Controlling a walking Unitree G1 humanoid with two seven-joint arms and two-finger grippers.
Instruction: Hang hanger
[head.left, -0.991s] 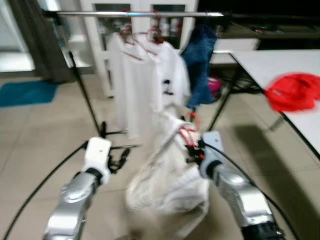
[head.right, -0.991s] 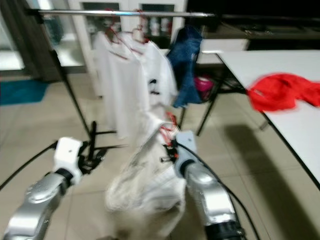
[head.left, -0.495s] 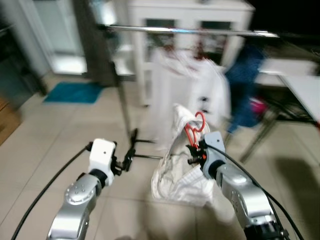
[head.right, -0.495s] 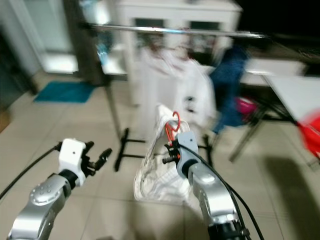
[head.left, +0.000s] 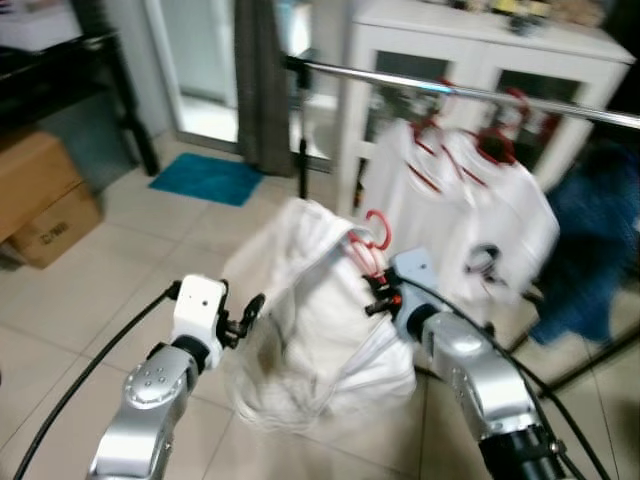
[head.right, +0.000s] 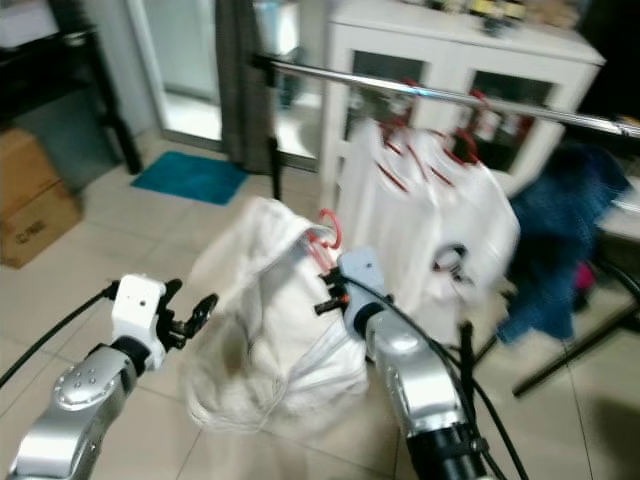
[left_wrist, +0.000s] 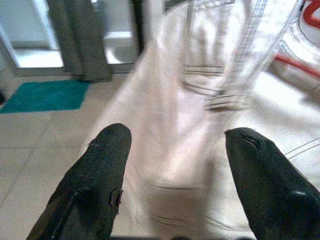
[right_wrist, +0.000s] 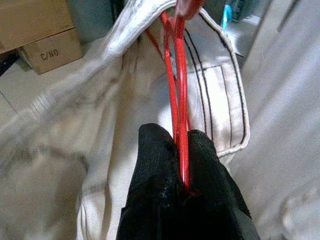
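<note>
My right gripper (head.left: 375, 290) is shut on the arm of a red hanger (head.left: 378, 232) that carries a white shirt (head.left: 300, 330). In the right wrist view the hanger's red wires (right_wrist: 177, 100) run up from between the pressed fingertips (right_wrist: 156, 150) into the shirt collar. The shirt billows down to my left. My left gripper (head.left: 250, 308) stands open beside the shirt's left edge, with the cloth (left_wrist: 175, 125) just beyond its fingers. Behind runs a silver rail (head.left: 420, 87), on which two white shirts (head.left: 480, 205) hang from red hangers.
A blue garment (head.left: 590, 250) hangs at the rail's right. A white cabinet (head.left: 500, 45) stands behind the rail. A dark curtain (head.left: 262, 80) and a teal mat (head.left: 205, 177) lie at the back left, with cardboard boxes (head.left: 40, 205) further left. The floor is tiled.
The camera has swung left and nearer the rail; the table with the red cloth has left the picture. The right gripper keeps hold of the hanger, and the shirt has swung out to the left.
</note>
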